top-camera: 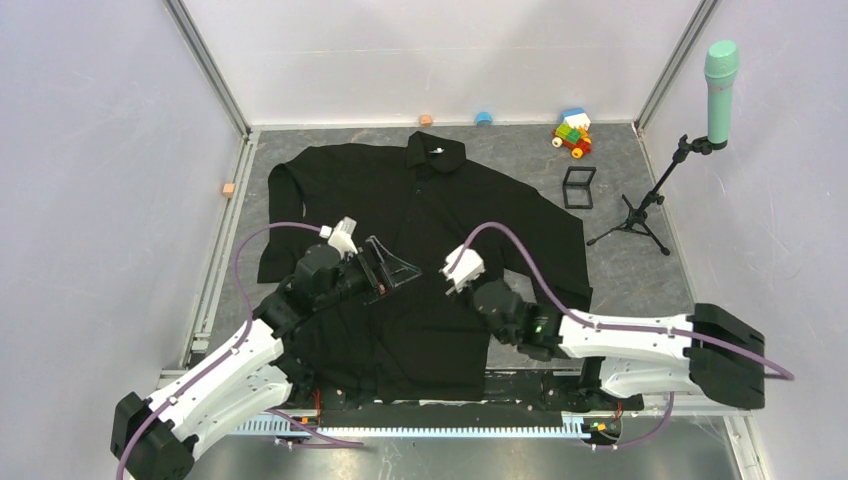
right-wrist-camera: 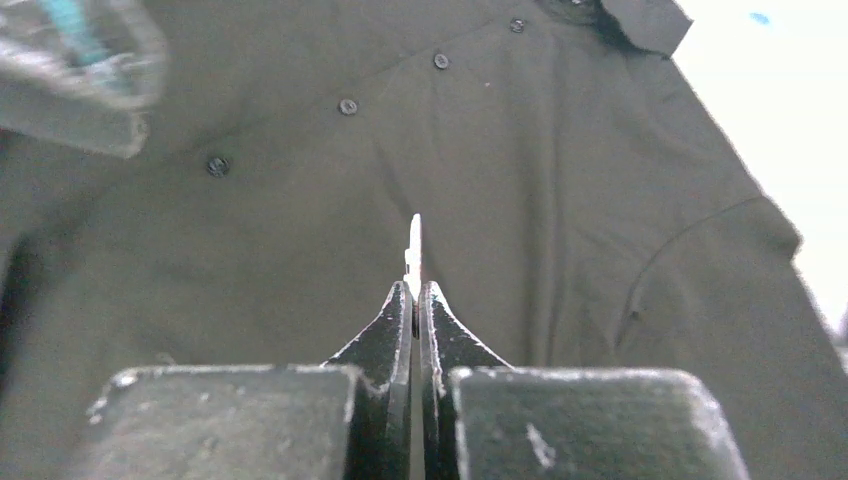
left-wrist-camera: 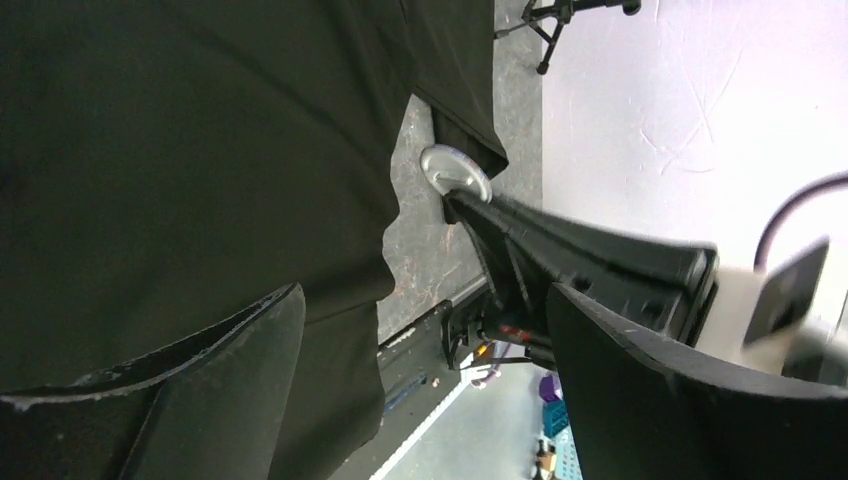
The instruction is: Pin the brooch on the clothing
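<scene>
We see the clothing [top-camera: 450,200], a black button-front shirt, spread flat on the grey table [top-camera: 640,270] with its collar at the far side; both arms reach in over its lower half, the left from the near left, the right from the near right. The right gripper [right-wrist-camera: 413,290] is clenched on the brooch [right-wrist-camera: 414,245]; in the right wrist view its fingertips pinch together with the pale disc standing edge-on between them, just beside the line of buttons on the shirt front. In the left wrist view the same brooch [left-wrist-camera: 452,168] shows its round, pale face at the tip of the right arm's black fingers, near an edge of the cloth; whether it touches the fabric we cannot tell. The left gripper [top-camera: 395,270] is released, its jaws spread wide and holding nothing, just beside the right one over the shirt. On the bare table to the right of the shirt stand a small black frame box [top-camera: 578,187] and a teal microphone [top-camera: 720,75] on a tripod; a toy of coloured blocks [top-camera: 572,133] sits by the far wall.
</scene>
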Controlling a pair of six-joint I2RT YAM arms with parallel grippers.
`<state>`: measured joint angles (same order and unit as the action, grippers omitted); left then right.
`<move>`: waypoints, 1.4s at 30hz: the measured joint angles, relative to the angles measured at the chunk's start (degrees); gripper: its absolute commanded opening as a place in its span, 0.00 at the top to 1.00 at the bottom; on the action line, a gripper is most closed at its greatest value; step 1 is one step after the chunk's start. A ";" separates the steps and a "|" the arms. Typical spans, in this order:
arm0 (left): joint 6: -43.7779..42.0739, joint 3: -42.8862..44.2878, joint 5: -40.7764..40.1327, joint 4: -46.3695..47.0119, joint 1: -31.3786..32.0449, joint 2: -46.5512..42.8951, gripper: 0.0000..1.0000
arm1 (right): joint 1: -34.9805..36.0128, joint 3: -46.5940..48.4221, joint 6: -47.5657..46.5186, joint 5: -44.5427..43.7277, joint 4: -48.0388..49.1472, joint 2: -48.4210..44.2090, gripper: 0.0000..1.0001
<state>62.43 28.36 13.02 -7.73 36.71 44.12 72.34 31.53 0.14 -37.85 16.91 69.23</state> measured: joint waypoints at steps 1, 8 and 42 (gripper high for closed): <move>-0.85 0.00 -0.55 -0.35 0.02 -0.66 0.06 | -1.97 -0.83 1.53 2.78 0.35 -1.55 1.00; -9.75 0.00 2.73 -0.02 0.02 -2.19 0.15 | -15.96 -3.82 12.76 28.26 4.50 -8.37 1.00; -8.44 -3.48 16.09 28.02 0.02 -5.99 0.68 | -21.62 -8.04 39.67 61.16 32.74 -12.02 1.00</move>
<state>54.00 24.88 29.10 20.29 36.73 38.13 50.72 23.49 39.81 23.31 49.65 57.21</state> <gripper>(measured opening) 0.379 0.014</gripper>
